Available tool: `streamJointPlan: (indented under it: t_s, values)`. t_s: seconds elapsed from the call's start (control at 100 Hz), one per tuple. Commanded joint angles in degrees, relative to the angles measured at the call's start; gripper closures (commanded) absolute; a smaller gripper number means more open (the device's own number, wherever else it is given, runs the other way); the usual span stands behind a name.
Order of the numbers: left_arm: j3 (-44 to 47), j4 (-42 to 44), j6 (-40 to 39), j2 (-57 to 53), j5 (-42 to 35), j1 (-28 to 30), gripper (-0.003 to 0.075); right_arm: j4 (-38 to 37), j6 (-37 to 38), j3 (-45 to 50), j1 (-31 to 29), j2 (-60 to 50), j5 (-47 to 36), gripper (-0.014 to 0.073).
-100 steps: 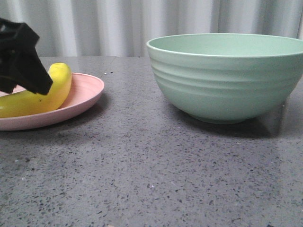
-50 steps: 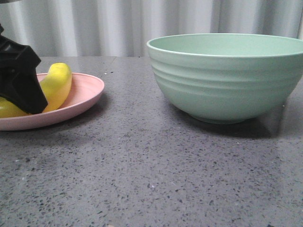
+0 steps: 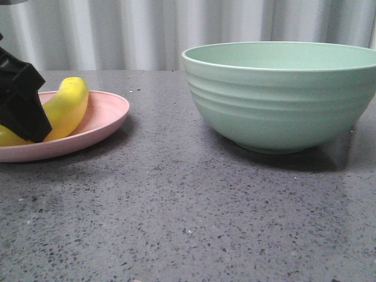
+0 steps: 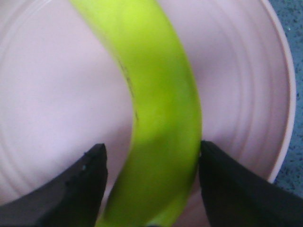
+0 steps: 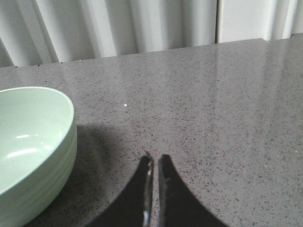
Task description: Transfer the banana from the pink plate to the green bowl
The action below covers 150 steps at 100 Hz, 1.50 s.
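Note:
The yellow banana (image 3: 67, 106) lies on the pink plate (image 3: 103, 114) at the table's left. My left gripper (image 3: 23, 100) is down on the plate and covers the banana's nearer part. In the left wrist view its fingers straddle the banana (image 4: 161, 94) over the plate (image 4: 236, 71). The left gripper (image 4: 151, 149) is open: one finger touches the banana's side, the other stands a small gap off. The green bowl (image 3: 282, 100) stands at the right, empty as far as I can see. My right gripper (image 5: 155, 158) is shut and empty over the table beside the bowl (image 5: 33, 142).
The grey speckled tabletop (image 3: 176, 205) stretches between the plate and the bowl. White pleated curtains (image 3: 147, 29) hang behind the table's far edge.
My left gripper has come down and a little to the left over the banana. The banana, the plate and the bowl have not moved.

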Motion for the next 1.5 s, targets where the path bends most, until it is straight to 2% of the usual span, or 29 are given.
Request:
streamJointPlan:
  t_s: [0.0, 0.23, 0.3, 0.4, 0.52, 0.63, 0.75, 0.92, 1.14, 1.23, 1.4, 1.49]
  values:
    - [-1.87, 0.34, 0.13, -0.47, -2.81, -0.38, 0.0344, 0.04, -0.55, -2.1, -0.15, 1.05, -4.18, 0.0657]
    - [-1.87, -0.62, 0.13, 1.37, -2.18, -0.38, 0.0345, 0.04, -0.55, -2.1, -0.15, 1.05, -4.18, 0.0657]
    - [-1.87, -0.62, 0.13, 1.37, -2.18, -0.38, 0.0368, 0.04, -0.55, -2.1, -0.15, 1.05, -4.28, 0.0657]
    - [-1.87, -0.52, 0.13, 1.37, -2.43, -0.38, 0.0464, 0.04, -0.55, -2.1, -0.15, 1.05, -4.28, 0.0657]
    - [-1.87, -0.52, 0.13, 1.37, -3.33, -0.38, 0.0623, 0.04, -0.55, -2.1, -0.15, 1.05, -4.64, 0.0657]
    - [-2.08, -0.39, 0.13, 1.37, -4.23, -0.38, 0.0738, 0.04, -0.55, -2.18, -0.15, 1.05, -5.2, 0.0657]
    - [-3.58, -0.31, 0.26, 1.37, -3.85, -0.38, 0.0741, 0.04, -0.55, -2.7, -0.15, 1.05, -4.21, 0.0657]
    - [-8.31, -0.93, 3.31, 1.37, -0.51, -1.06, 0.0741, 0.04, -0.7, -6.01, 0.84, 1.88, 1.32, 0.0657]
    - [-15.62, -1.44, 4.58, 1.37, 5.77, -6.47, 0.0741, 0.04, -2.73, -14.23, 5.21, 9.22, 12.46, 0.0649]
    - [-18.19, -1.44, 4.58, 1.13, 7.42, -9.75, 0.0741, 0.26, -2.73, -17.98, 7.77, 13.16, 15.35, 0.058]
    - [-20.73, -1.44, 4.58, 0.13, 7.64, -15.34, 0.0741, 4.54, -2.73, -23.52, 13.71, 19.05, 14.93, 0.0302]
    - [-20.89, -2.03, 4.58, 0.04, 7.64, -18.01, 0.0741, 7.59, -2.73, -25.88, 16.45, 22.19, 14.68, 0.0208]
